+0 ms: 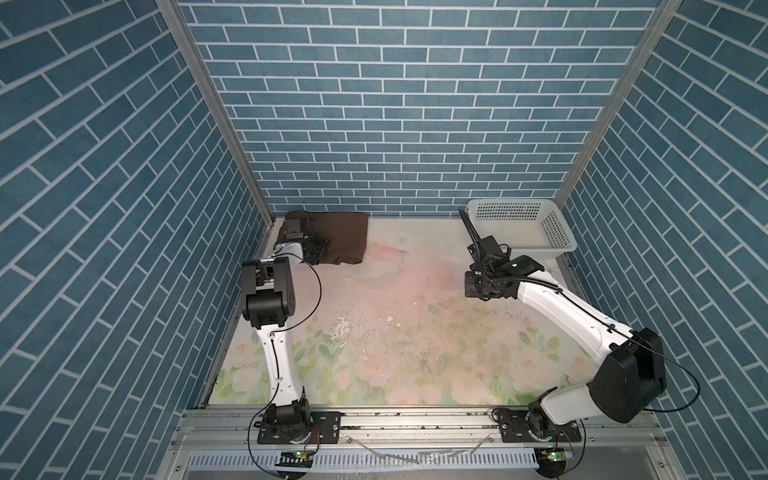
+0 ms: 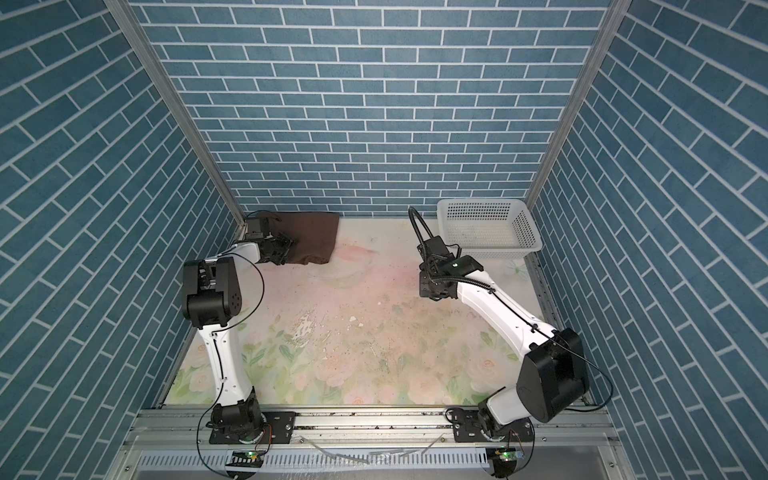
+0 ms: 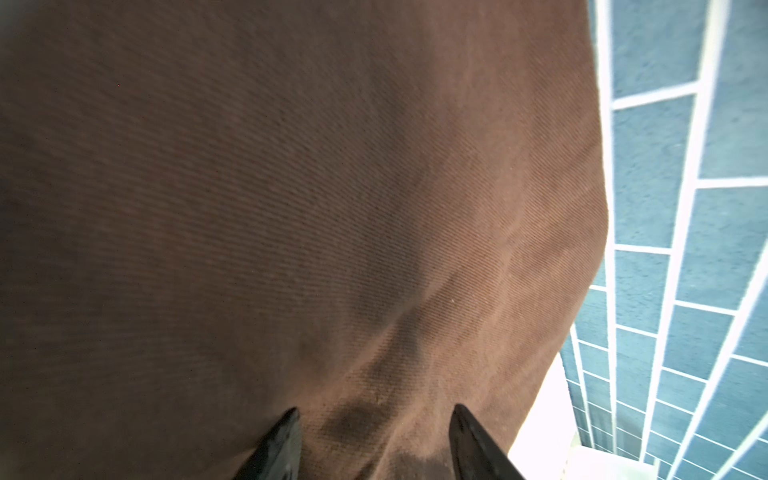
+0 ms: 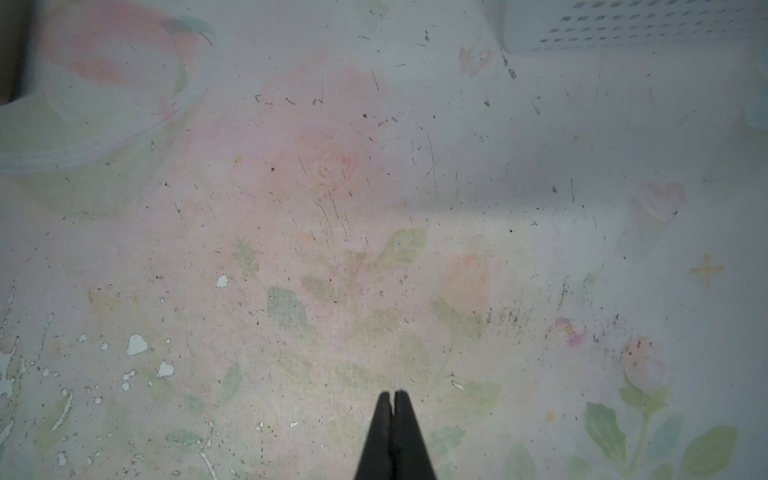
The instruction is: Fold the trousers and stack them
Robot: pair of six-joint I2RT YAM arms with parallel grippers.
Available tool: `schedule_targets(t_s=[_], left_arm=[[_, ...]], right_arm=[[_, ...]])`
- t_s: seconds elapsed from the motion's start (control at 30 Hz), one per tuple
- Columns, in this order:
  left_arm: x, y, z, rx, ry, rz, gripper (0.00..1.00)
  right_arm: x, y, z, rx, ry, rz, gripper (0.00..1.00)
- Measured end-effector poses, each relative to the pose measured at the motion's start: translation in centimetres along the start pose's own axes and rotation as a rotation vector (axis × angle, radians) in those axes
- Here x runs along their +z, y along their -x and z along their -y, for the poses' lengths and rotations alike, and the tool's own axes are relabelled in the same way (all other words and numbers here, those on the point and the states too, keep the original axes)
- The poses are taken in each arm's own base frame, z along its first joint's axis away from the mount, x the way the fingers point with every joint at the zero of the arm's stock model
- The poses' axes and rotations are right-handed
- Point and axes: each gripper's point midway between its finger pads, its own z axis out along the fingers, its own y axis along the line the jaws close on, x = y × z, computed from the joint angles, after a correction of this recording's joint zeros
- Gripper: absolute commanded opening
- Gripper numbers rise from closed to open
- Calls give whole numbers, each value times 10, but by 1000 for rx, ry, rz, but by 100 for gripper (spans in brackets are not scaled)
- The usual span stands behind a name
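Trousers (image 1: 340, 237) folded into block, far left corner, long axis unclear. Basket (image 1: 557, 228) far right, bare bottom showing. Left tool (image 3: 374, 413) spread over trousers; right tool (image 4: 394, 392) closed.

The middle of the floral worktop (image 1: 374, 332) is left open from 6 o'clock to the brick wall (image 1: 395, 124) at 12. The 10 o'clock corner is taken up by the folded brown trousers (image 1: 349, 237) and the left end effector (image 3: 376, 409) above them. The 2 o'clock corner is blocked by the white perforated basket (image 1: 557, 232), the right end effector (image 4: 392, 394) near it.
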Motion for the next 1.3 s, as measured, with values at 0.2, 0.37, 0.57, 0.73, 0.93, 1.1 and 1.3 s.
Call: schedule_targets(t_s=[0.2,0.37,0.57,0.73,0.93,1.1,1.3], left_arm=[[-10,-10,-5,-19,-4,0,59],[-50,-27,-8,-24,37,-6,69],[-144,-13,37,65,2,144,99],[-241,-2,78,170,-78,336,99],[-330,-10,70,236,-87,559,99],[-372,-19,35,233,-46,723,99],[-373,-24,-16,233,24,875,99]], right_arm=[[-7,-1,7,1,-20,23,0],[-26,10,17,3,-41,106,17],[-97,44,42,13,-66,388,99],[-150,55,83,65,-186,612,99],[-166,40,134,140,-350,755,99],[-170,36,150,147,-371,827,99],[-126,41,157,65,-385,762,99]])
